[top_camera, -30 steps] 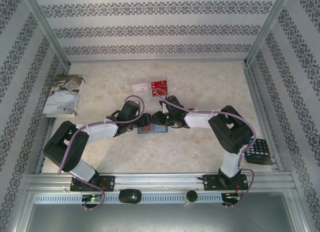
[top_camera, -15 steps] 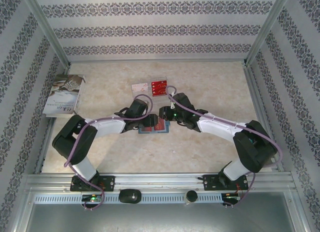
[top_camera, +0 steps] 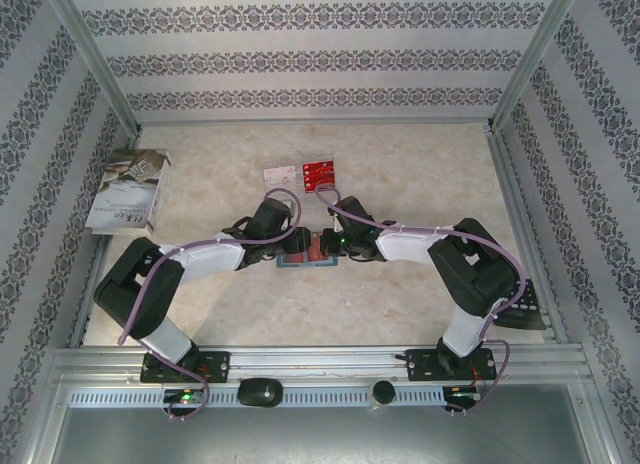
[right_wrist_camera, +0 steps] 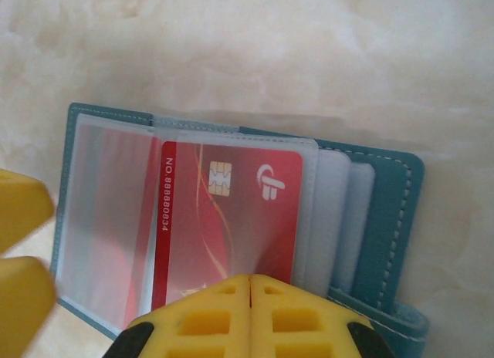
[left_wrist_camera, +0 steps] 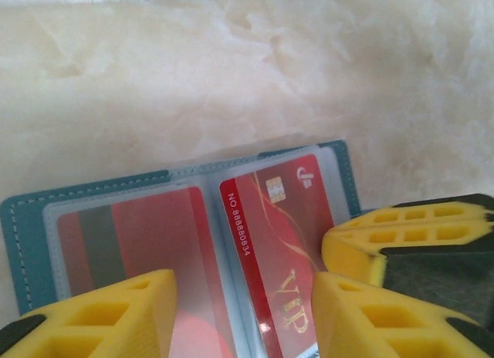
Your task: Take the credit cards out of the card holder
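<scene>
- my right fingers [right_wrist_camera: 251, 296], yellow and ribbed, are pressed together with no gap between them. their tips sit over the near edge of a red plastic credit card [right_wrist_camera: 231, 211] with a gold chip and white print. i cannot tell whether anything is nipped between them.
- my left fingers [top_camera: 296, 246] are spread. in the left wrist view their two yellow tips [left_wrist_camera: 116, 319] stand apart over the open pockets and pinch nothing. one of my right fingers shows just beside them on the right.
- the red plastic credit card lies inside a clear plastic sleeve [right_wrist_camera: 324, 180] of the small, flat teal-blue card holder [right_wrist_camera: 386, 211] with pale stitching.
- the holder lies open and flat on the counter, directly under both sets of fingers. its closure tab is at the corner nearest my right wrist.
- a second red card [left_wrist_camera: 131, 242] sits in the neighbouring sleeve, across the fold from the first.
- the pale, marbled counter [top_camera: 420, 184] carries the holder near its middle.
- farther from me and well apart from the holder, a whitish card [top_camera: 283, 174] and a red card [top_camera: 318, 171] lie side by side.
- a white booklet [top_camera: 128, 189] rests at the counter's left edge.
- a black calculator [top_camera: 522, 309] lies at the right edge, partly behind my right arm.
</scene>
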